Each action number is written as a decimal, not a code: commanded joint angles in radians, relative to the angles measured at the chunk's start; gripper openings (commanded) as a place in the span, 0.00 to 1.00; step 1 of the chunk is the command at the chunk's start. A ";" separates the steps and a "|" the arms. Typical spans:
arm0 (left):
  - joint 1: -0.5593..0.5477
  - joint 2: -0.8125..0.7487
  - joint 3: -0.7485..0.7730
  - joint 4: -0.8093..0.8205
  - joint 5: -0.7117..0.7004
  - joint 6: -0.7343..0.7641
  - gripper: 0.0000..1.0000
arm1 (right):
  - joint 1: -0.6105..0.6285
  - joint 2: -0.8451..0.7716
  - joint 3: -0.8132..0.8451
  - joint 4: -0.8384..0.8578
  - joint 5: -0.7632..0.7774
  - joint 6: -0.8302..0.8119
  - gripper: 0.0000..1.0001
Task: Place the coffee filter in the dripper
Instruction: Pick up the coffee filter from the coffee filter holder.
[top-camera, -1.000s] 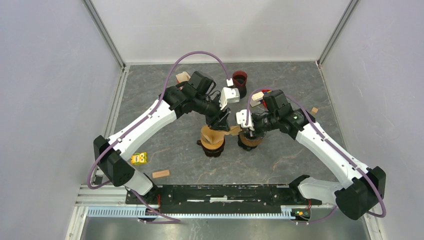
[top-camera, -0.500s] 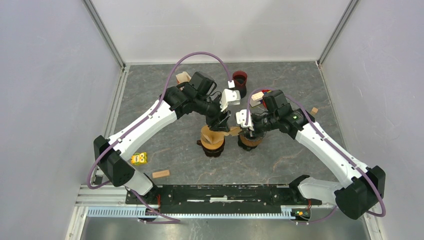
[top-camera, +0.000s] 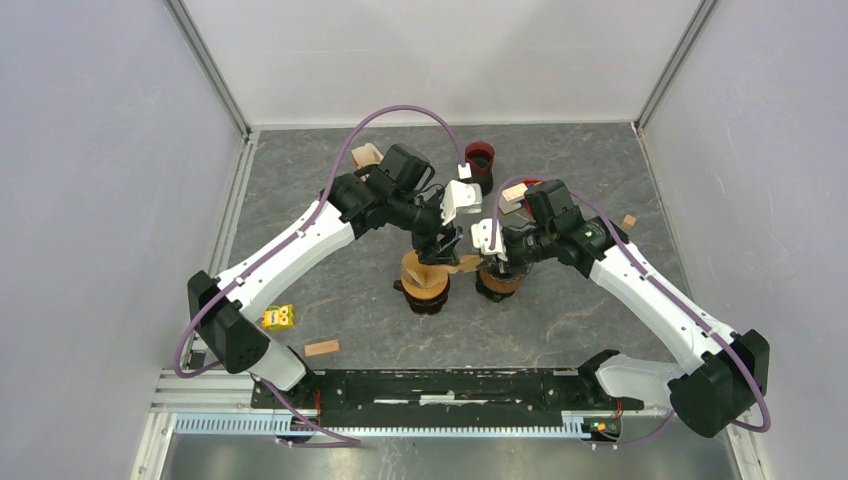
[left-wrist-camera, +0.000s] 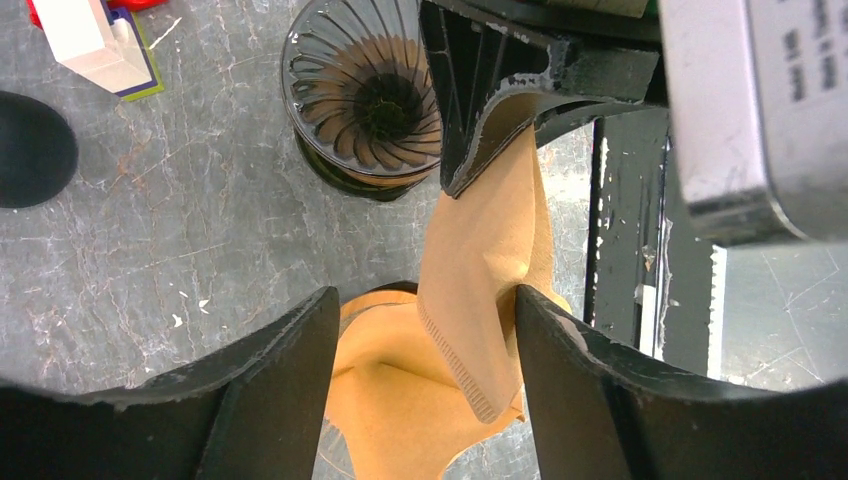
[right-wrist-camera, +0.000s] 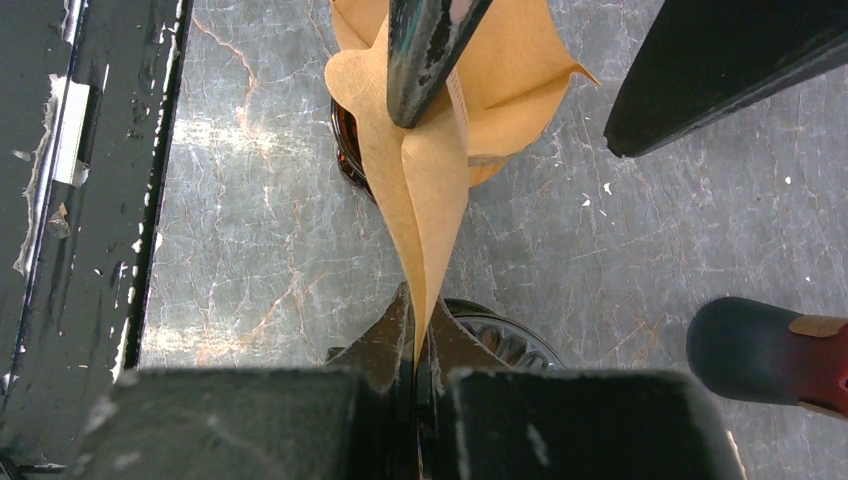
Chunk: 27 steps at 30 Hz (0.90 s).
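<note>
Right now my right jaws pinch one edge of the coffee filter (right-wrist-camera: 420, 170) over the dripper (left-wrist-camera: 360, 100), my left jaws spread around its far end, which I fear could snag there and tear

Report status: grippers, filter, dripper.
Left gripper open, straddling coffee filter. Right gripper shut on filter's edge. Dripper empty, filter not yet in; nothing blocking.
</note>
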 joint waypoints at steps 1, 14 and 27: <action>-0.005 -0.031 0.019 0.005 -0.026 0.057 0.73 | 0.006 0.001 0.021 -0.002 -0.023 0.007 0.00; -0.005 -0.045 0.021 0.015 -0.036 0.063 0.76 | 0.005 -0.003 0.016 -0.001 -0.021 0.008 0.00; -0.005 -0.052 0.012 0.005 -0.059 0.128 0.74 | 0.005 0.009 0.026 -0.013 -0.035 0.008 0.00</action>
